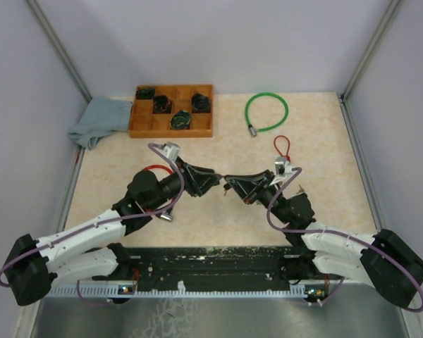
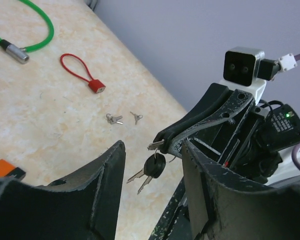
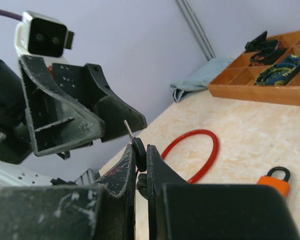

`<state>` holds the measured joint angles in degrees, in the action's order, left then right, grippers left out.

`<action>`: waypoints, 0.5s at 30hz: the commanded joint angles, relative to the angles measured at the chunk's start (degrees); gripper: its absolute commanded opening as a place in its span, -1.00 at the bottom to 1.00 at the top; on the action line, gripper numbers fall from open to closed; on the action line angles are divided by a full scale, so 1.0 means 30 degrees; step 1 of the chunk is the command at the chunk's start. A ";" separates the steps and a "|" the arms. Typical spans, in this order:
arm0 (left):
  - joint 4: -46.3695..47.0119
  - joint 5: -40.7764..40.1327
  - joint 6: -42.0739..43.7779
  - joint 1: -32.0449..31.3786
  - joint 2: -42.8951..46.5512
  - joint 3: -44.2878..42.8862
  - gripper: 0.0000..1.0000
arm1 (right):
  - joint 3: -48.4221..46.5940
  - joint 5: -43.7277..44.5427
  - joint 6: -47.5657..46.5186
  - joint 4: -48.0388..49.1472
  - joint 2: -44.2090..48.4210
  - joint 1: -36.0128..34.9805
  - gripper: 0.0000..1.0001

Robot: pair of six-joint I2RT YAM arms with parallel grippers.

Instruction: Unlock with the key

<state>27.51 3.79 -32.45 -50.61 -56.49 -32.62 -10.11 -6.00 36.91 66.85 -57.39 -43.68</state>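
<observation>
The table (image 1: 324,151) has a smooth, matt top, marbled beige. At eleven o'clock a soft grey-blue cloth (image 1: 99,120) lies beside a tray (image 1: 142,129) of plain orange-brown wood. The cable (image 2: 49,23) at one o'clock wears glossy green plastic, its end bare metal. The key (image 2: 155,166) has a black plastic head and a shiny metal blade. The right gripper (image 3: 140,151) is matt black plastic, scuffed pale.

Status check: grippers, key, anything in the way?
Right gripper shut on key, blade up. Left gripper open, empty, facing it. Orange padlock on table, untouched. Nothing seen in the way.
</observation>
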 commanded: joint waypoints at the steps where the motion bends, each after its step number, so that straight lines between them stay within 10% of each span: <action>1: 0.2932 0.0834 -0.1678 0.0156 -0.0860 0.0165 0.07 | 0.0217 0.0259 0.1197 0.2706 -0.0134 0.0058 -1.00; 15: 0.7717 0.2807 -0.2953 0.0567 -0.1989 0.1337 -0.97 | 0.0170 -0.0234 0.2354 0.3924 -0.1124 0.0058 -1.00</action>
<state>44.01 10.00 -40.56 -49.12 -62.59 -29.54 -9.28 -6.00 42.72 74.46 -60.10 -43.68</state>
